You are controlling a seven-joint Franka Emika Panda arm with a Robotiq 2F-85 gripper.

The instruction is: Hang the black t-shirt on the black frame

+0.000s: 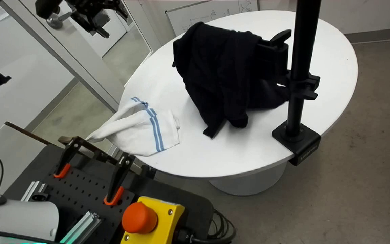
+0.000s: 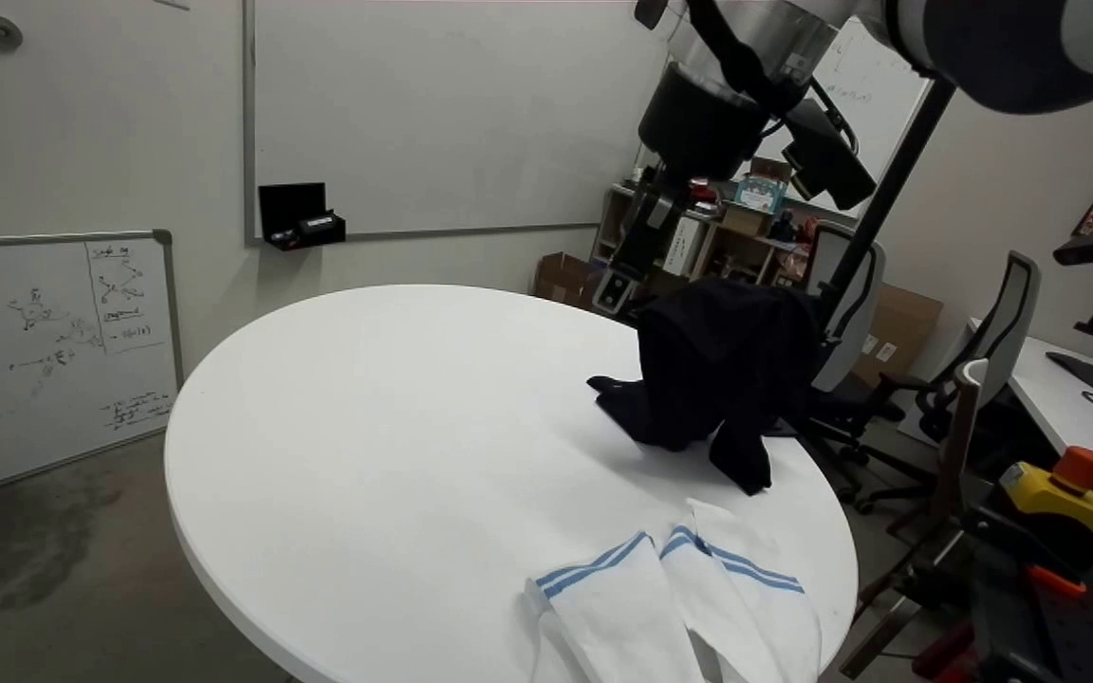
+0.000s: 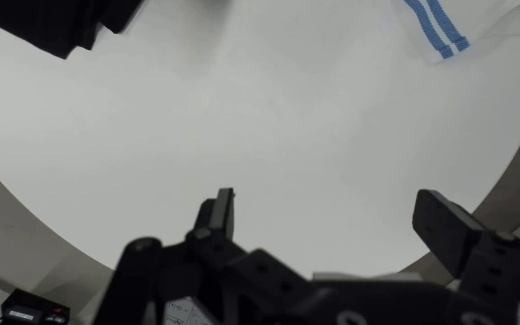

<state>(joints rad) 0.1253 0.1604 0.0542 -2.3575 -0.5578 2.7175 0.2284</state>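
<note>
The black t-shirt [image 1: 218, 67] is draped over the side arm of the black frame [image 1: 301, 61], its lower ends hanging down to or close to the white table. In both exterior views, the t-shirt [image 2: 727, 360] hides most of that side arm. The frame's pole also shows in an exterior view [image 2: 891, 190]. A dark edge of the t-shirt [image 3: 57, 27] shows at the top left of the wrist view. My gripper [image 3: 325, 194] is open, with nothing between its fingers. In an exterior view the gripper [image 1: 113, 23] is at the top left, raised and apart from the t-shirt.
A white towel with blue stripes [image 1: 144, 132] lies on the round white table [image 2: 366, 455] near its edge. The pole's base [image 1: 296, 137] is clamped at the table edge. A black cart with a yellow and red stop button [image 1: 152, 217] stands beside the table.
</note>
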